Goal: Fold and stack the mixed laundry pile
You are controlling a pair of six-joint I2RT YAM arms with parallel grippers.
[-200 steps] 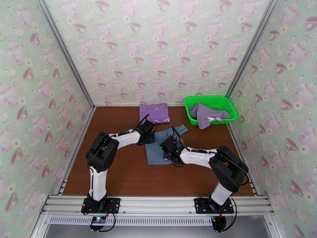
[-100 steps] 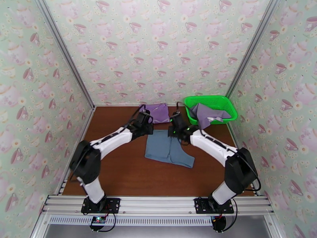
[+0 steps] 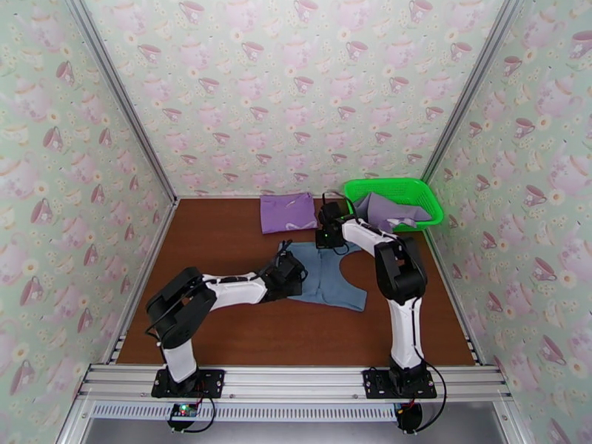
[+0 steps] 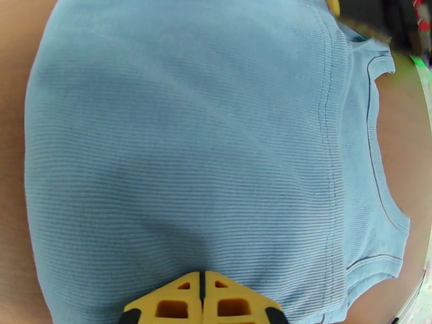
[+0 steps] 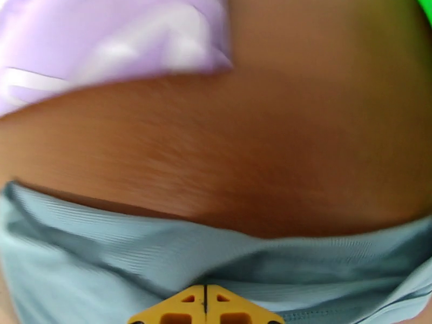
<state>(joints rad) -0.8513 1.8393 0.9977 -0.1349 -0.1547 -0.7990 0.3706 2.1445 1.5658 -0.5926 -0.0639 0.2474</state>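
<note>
**Blue-grey garment held at two edges, ready to be laid flat**

The blue-grey garment (image 3: 325, 279) lies in the middle of the table (image 3: 222, 238), mostly spread, with its neckline toward the right. The left gripper (image 3: 292, 275) sits at its left edge, fingertips pressed together on the cloth. The right gripper (image 3: 326, 232) is at the far edge, also pressed together, and the cloth gathers toward its tips, so it seems to pinch the fabric. The purple shirt (image 3: 287, 212) lies folded at the far side of the table, apart from the blue-grey garment. The lavender-grey garment (image 3: 385, 210) hangs over the rim of the green basket (image 3: 425, 194) at the far right.

The step in hand looks like smoothing this garment before a fold. To do it well, both grippers should pull gently apart to remove wrinkles. They should keep the cloth low over the table and release only once the edges lie straight. An uneven pull would probably skew the later fold.
</note>
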